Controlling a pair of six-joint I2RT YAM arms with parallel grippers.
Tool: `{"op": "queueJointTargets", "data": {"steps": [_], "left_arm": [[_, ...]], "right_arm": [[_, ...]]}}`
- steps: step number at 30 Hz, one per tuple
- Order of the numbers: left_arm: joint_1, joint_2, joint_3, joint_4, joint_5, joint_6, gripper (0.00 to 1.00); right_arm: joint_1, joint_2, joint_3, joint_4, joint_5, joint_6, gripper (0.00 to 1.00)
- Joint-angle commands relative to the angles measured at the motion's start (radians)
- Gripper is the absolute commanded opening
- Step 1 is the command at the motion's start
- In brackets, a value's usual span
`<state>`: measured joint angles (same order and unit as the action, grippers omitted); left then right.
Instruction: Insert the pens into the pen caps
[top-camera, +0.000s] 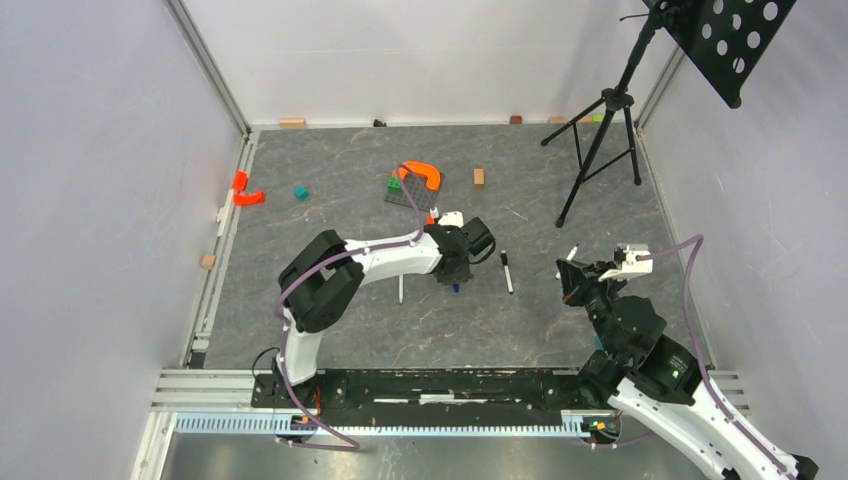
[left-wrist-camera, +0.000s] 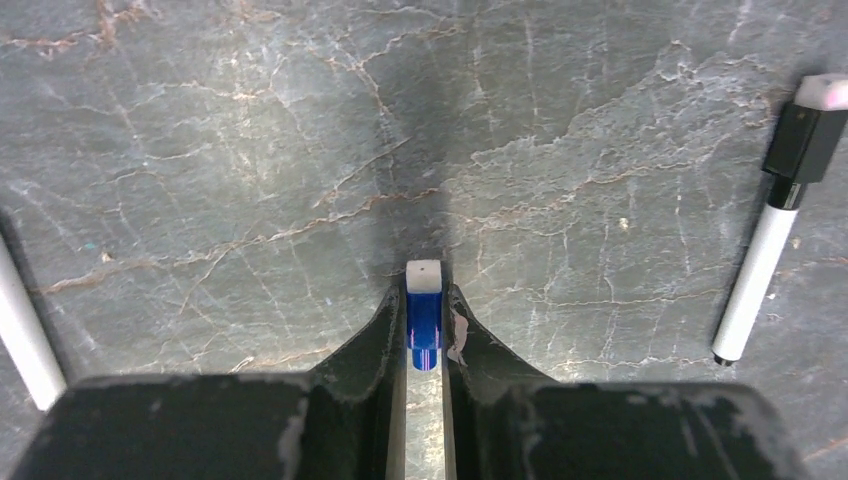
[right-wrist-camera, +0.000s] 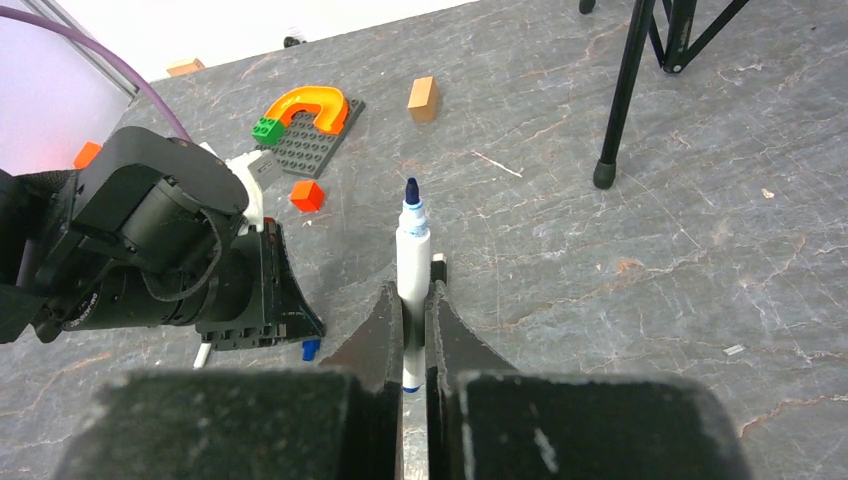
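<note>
My left gripper (top-camera: 455, 279) (left-wrist-camera: 424, 318) is shut on the blue pen cap (left-wrist-camera: 423, 320), low over the table, white end outward. The cap also shows under the left arm in the right wrist view (right-wrist-camera: 310, 348). My right gripper (top-camera: 573, 272) (right-wrist-camera: 413, 305) is shut on a white pen (right-wrist-camera: 412, 245) with its dark blue tip pointing up and away; it is held to the right of the left gripper, apart from it. A white pen wearing a black cap (top-camera: 507, 271) (left-wrist-camera: 765, 250) lies between the arms. Another white barrel (top-camera: 401, 290) (left-wrist-camera: 25, 335) lies beside the left arm.
A grey baseplate (top-camera: 400, 195) (right-wrist-camera: 315, 140) with an orange arch and green brick lies behind the left arm, a red brick (right-wrist-camera: 307, 195) by it. There are also a wooden block (top-camera: 479, 177) (right-wrist-camera: 423, 98), a black tripod (top-camera: 600, 140) (right-wrist-camera: 625, 90) at right, and orange pieces (top-camera: 245, 190) and a teal brick (top-camera: 300, 192) at left.
</note>
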<state>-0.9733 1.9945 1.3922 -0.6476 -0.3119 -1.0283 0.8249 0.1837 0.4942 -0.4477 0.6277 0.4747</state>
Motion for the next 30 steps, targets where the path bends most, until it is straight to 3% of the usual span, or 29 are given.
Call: {"op": "queueJointTargets", "data": {"steps": [1, 16, 21, 26, 30], "left_arm": [[0.007, -0.066, -0.057, 0.140, 0.031, 0.087, 0.02], [0.042, -0.494, -0.152, 0.376, -0.041, 0.366, 0.02], [0.079, -0.615, -0.247, 0.568, 0.004, 0.489, 0.02], [0.099, -0.741, -0.474, 0.958, 0.054, 0.622, 0.02], [0.140, -0.785, -0.508, 0.984, 0.086, 0.611, 0.02]], "right_arm": [[0.006, -0.007, 0.015, -0.003, 0.014, 0.006, 0.00], [0.006, 0.050, -0.007, 0.091, -0.029, -0.016, 0.00], [0.006, 0.086, -0.035, 0.167, -0.079, -0.024, 0.00], [0.006, 0.137, -0.045, 0.243, -0.138, -0.036, 0.00], [0.006, 0.190, -0.065, 0.313, -0.183, -0.044, 0.00]]}}
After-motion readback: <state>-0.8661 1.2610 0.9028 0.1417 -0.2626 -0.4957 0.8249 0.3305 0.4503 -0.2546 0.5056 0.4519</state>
